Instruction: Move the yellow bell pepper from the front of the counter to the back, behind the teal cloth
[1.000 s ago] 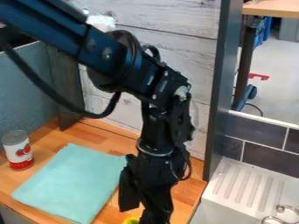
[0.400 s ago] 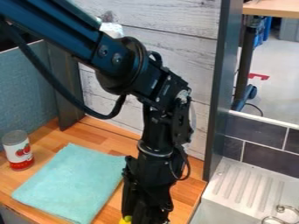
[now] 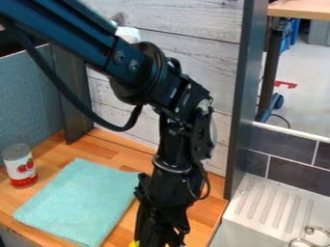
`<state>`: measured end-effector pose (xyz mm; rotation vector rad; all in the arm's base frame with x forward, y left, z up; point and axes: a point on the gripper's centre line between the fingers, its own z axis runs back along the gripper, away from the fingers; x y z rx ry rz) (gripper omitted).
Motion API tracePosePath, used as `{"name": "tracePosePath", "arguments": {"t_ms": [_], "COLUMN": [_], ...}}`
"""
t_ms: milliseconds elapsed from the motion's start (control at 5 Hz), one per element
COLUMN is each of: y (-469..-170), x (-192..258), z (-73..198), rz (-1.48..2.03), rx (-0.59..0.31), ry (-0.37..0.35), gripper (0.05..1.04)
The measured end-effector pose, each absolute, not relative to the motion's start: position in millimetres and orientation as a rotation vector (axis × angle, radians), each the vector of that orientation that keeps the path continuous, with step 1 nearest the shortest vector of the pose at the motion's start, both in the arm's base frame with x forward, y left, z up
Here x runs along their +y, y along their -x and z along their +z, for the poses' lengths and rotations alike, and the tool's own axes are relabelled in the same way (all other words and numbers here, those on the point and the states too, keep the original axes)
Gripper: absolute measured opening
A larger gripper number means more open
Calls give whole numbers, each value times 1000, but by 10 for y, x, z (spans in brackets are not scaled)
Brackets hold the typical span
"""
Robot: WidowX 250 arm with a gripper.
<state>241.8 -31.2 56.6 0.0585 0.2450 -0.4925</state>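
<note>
At 6 o'clk, yellow obj. (image 3: pixel 134 244) might be knocked if nudged by gripper (image 3: pixel 159 240); grip state can't be told.

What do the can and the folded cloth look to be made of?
Can: probably metal, judging by its dull grey, rimmed top; a white and red label, perhaps paper, wraps the side.
Cloth: soft woven fabric, likely microfibre or terry, matte turquoise, with a slightly fuzzy surface and rounded folded edges.
</note>
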Motion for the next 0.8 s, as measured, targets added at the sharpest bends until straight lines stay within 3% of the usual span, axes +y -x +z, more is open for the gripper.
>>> {"name": "tracePosePath", "arguments": {"t_ms": [200, 400, 800], "y": [-2382, -2410, -2745], "x": [-320, -312, 450], "z": [569, 781, 1478], "rz": [-505, -505, -263], "rx": [268, 239, 41], "ry": [-46, -48, -56], "gripper": [102, 102, 102]}}
